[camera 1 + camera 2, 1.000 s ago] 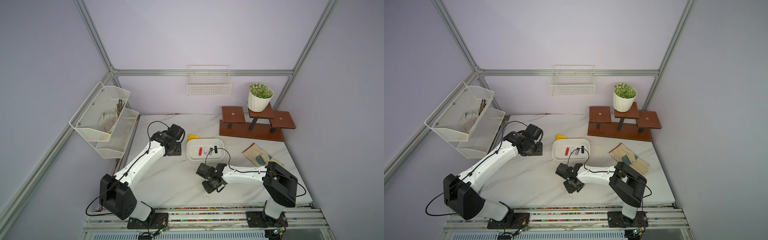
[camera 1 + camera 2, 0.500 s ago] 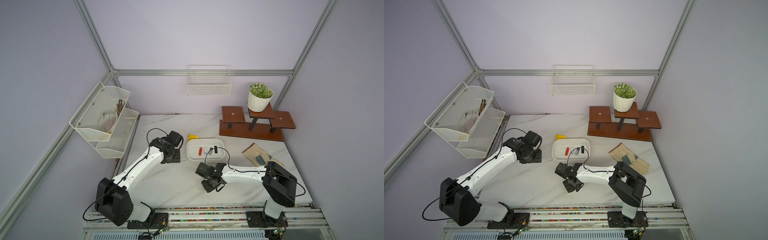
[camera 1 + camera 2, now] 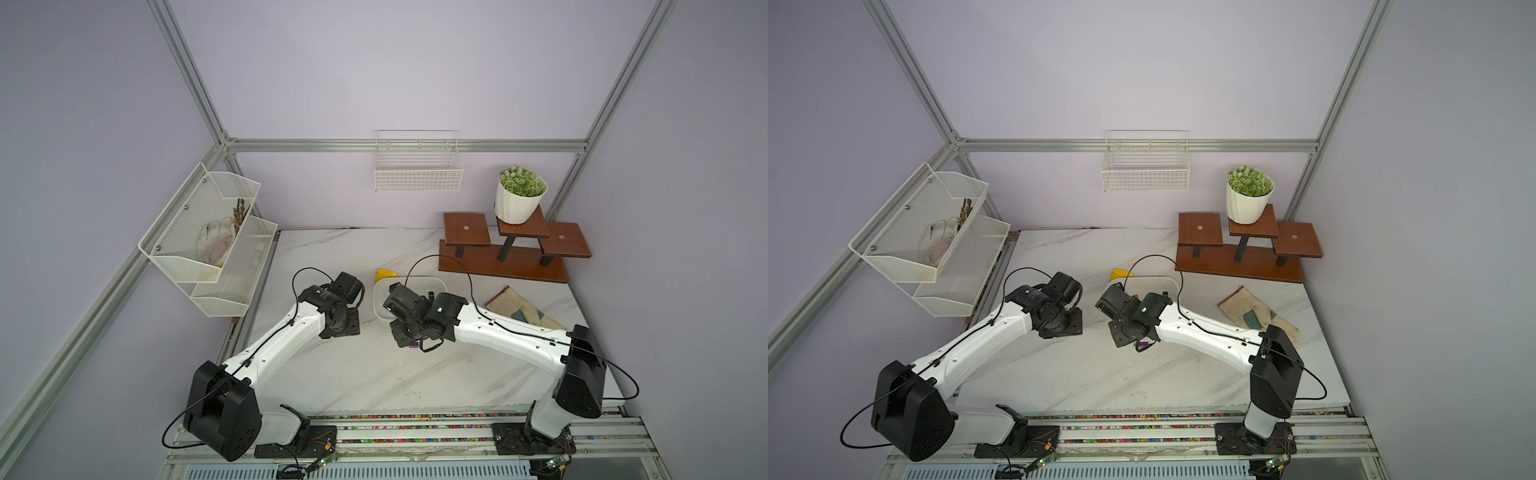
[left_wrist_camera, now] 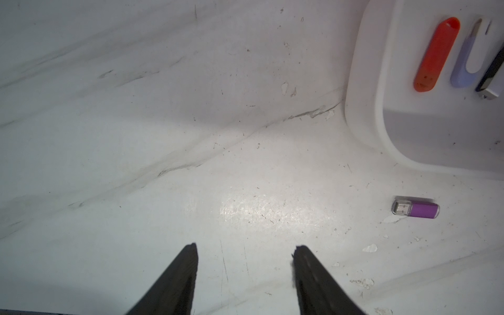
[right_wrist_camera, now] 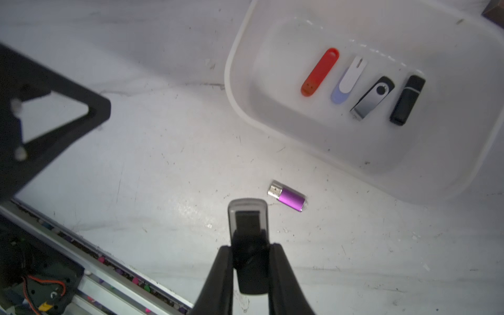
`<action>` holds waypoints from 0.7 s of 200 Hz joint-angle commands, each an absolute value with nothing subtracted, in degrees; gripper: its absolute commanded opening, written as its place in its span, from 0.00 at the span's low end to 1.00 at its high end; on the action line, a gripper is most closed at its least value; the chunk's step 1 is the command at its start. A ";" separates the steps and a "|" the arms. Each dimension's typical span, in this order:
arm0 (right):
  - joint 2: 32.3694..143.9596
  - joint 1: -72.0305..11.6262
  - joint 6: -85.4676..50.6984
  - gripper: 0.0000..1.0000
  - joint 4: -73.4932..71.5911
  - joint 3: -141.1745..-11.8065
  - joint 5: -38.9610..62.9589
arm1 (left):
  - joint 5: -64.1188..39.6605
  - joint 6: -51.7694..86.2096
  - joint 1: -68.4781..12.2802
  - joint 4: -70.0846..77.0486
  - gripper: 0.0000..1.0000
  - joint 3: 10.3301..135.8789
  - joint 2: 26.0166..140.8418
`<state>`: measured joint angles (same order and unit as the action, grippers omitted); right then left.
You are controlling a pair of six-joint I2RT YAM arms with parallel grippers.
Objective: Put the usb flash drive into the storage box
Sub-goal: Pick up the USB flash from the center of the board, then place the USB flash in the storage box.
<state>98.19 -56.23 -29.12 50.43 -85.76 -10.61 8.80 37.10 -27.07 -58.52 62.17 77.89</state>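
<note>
Now flash drive [image 5: 248, 218] gripped in right jaws, near storage box [image 5: 230, 79]; left jaws open

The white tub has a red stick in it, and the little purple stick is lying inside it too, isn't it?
Not quite. The red stick is in the white tub, but the purple stick lies outside it, on the table close to the tub's rim. The right wrist view shows this plainly.
</note>
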 commanded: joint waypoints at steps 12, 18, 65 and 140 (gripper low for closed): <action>104.94 -51.18 -29.30 0.00 50.06 -91.91 -11.47 | 7.91 38.39 -27.35 -56.60 0.60 61.89 75.16; 106.32 -50.67 -28.96 0.00 49.57 -93.03 -11.36 | 7.82 38.32 -27.37 -56.52 0.61 61.94 75.16; 116.66 -47.74 -27.94 0.00 46.67 -100.65 -8.87 | 6.97 37.84 -27.42 -55.55 0.60 62.11 77.03; 124.81 -45.36 -29.16 0.00 41.61 -104.46 -8.78 | 6.68 37.31 -27.51 -55.15 0.61 62.13 77.69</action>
